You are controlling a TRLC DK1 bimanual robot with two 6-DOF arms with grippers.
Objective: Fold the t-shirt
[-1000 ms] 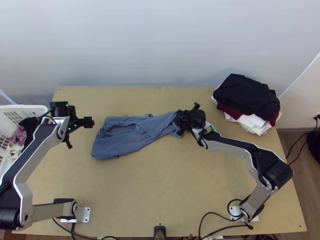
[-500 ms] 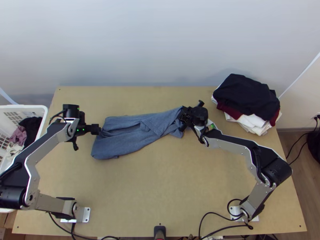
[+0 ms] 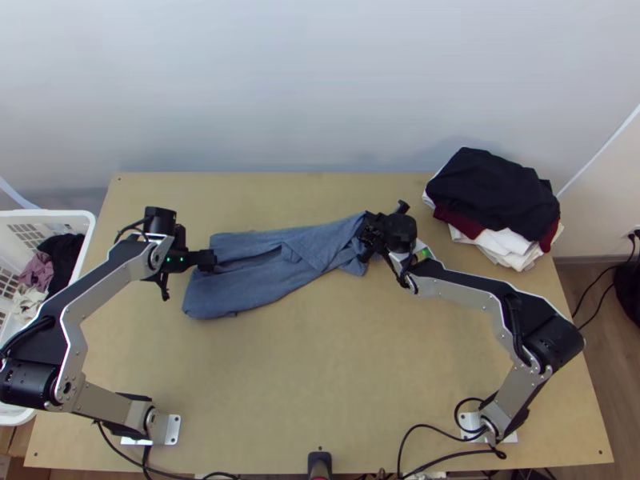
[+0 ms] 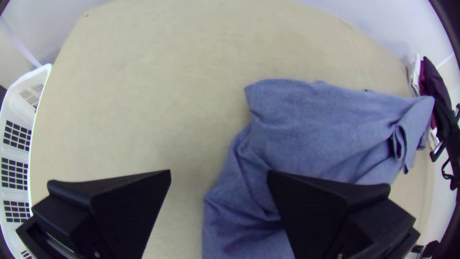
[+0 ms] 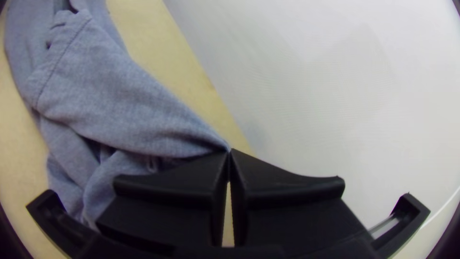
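The blue-grey t-shirt [image 3: 248,292] lies bunched lengthwise on the table, its narrow end rising to my right gripper [image 3: 370,236]. In the right wrist view, my right gripper [image 5: 229,153] is shut on an edge of the t-shirt [image 5: 120,105], pinched at the fingertips. My left gripper [image 3: 210,260] is over the shirt's wide left end in the top view. The left wrist view has the left gripper [image 4: 219,175] open, one finger above the t-shirt [image 4: 311,129] and the other above bare wood; no cloth is held between them.
A pile of folded clothes [image 3: 496,196] lies at the table's [image 3: 384,400] back right corner. At the left edge stands a white basket [image 3: 80,220] with clothes inside. Cables [image 3: 432,432] run along the near edge.
The left gripper has moved right, from beside the t-shirt to over its left end. The right gripper has shifted slightly right, the cloth end going with it.
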